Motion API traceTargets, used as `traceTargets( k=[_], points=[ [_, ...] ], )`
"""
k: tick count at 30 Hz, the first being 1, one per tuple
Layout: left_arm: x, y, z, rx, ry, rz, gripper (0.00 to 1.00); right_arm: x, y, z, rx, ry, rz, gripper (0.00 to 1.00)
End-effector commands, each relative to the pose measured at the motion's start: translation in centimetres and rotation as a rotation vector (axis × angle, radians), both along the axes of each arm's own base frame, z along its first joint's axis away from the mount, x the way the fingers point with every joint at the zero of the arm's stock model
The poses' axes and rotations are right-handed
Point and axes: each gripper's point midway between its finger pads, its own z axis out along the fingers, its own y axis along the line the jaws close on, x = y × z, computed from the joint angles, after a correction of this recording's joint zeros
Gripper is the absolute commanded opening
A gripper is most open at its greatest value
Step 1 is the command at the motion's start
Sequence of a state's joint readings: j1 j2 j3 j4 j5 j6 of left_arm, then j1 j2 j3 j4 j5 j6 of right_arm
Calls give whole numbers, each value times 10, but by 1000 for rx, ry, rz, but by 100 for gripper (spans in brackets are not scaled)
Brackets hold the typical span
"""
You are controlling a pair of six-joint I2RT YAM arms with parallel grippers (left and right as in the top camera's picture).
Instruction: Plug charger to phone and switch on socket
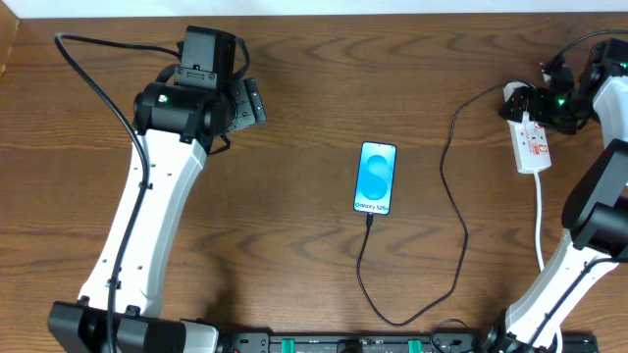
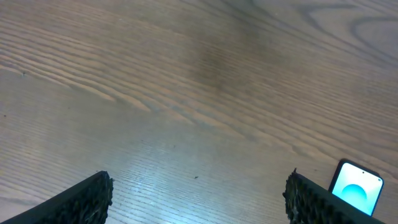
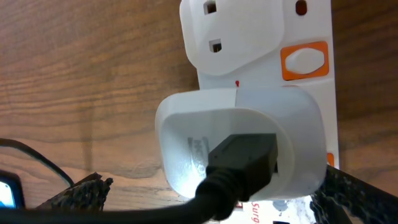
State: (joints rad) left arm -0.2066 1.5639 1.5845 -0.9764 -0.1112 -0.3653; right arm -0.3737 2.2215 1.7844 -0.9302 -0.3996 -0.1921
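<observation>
The socket lies flat directly ahead of your right claw, whose fingers stand wide apart and grip nothing. Just in front of them, between their tips, a white adapter is plugged into the strip, and the charger has its black connector seated in the adapter's face. Past the adapter you see an orange switch; you cannot tell whether it is on. From the claw's side the thin cable runs off in a long loop over the table to the phone and meets it at the end with the small text. The phone lies flat with its screen lit, well apart from the right claw. Your left claw hangs over bare wood, fingers spread wide and empty, with a corner of the phone showing just outside one of them.
</observation>
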Motion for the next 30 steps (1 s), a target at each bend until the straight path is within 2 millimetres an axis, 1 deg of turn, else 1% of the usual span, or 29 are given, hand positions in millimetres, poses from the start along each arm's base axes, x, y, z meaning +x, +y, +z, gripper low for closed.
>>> traceTargets(
  k=[1,6,11,20,24,28,30],
  points=[
    [-2,2,7,11,-17,1,89,2,3,-4,-8,-5,16,99],
    [-2,2,7,11,-17,0,88,3,4,-4,-6,-5,13,99],
    [-2,2,7,11,-17,0,88,3,14,-2,36,-5,15,99],
    [-2,2,7,11,-17,0,88,1,22,-6,44,21,-1,99],
    [-2,2,7,11,-17,1,88,-4,28,-14,51,40,8,99],
    [-2,2,7,11,-17,1,88,-13,36,-27,80,63,8,99],
    [-2,2,7,11,-17,1,88,-19,51,-32,155,67,22,99]
  ],
)
